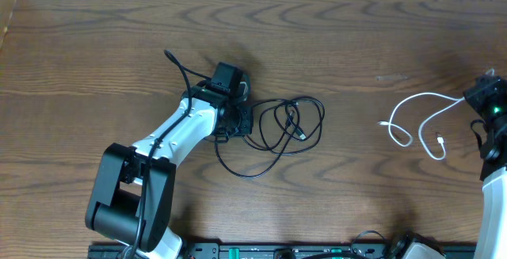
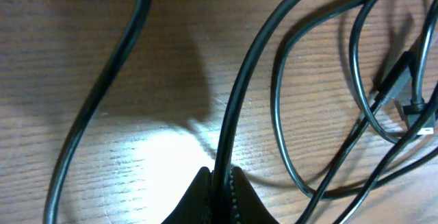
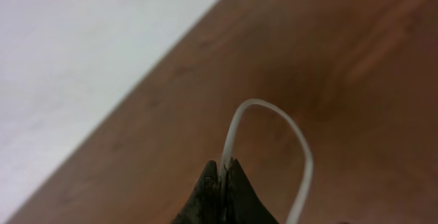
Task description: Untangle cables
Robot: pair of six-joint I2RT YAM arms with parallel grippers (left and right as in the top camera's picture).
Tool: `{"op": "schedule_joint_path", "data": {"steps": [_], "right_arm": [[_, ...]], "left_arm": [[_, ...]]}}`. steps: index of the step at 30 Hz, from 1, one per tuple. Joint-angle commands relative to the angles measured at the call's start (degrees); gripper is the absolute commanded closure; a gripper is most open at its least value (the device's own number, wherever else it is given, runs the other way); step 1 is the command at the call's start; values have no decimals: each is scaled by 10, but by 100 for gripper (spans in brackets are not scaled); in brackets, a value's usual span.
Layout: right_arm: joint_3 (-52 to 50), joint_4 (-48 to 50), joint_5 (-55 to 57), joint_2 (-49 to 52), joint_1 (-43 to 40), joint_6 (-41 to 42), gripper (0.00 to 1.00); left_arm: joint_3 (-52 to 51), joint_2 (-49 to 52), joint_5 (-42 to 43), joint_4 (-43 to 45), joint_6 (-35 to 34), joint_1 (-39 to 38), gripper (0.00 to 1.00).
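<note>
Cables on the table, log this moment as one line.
left gripper: shut on black cable | right gripper: shut on white cable | layout: black looped, white apart

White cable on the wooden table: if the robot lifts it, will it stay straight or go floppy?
Probably floppy: the thin white cable lies in loose curves and arches over where the right gripper pinches it. Likely light too, being so thin. Its plug ends would probably dangle.

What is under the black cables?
Bare wooden table lies under the black cables. Their left part is hidden beneath the left arm.
</note>
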Motion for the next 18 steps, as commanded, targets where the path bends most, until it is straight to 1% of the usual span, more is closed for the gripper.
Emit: {"op": "schedule_joint_path", "data": {"steps": [1, 4, 8, 18], "right_arm": [[7, -17, 95, 14, -1, -55, 99], [7, -25, 134, 25, -1, -73, 99], [7, -11, 189, 42, -1, -93, 99], [7, 71, 411, 49, -20, -95, 99]], "left_arm": [[0, -11, 18, -3, -5, 1, 92], [0, -11, 18, -3, -5, 1, 92], [0, -11, 18, -5, -5, 1, 92], [0, -11, 18, -11, -5, 1, 92]]}}
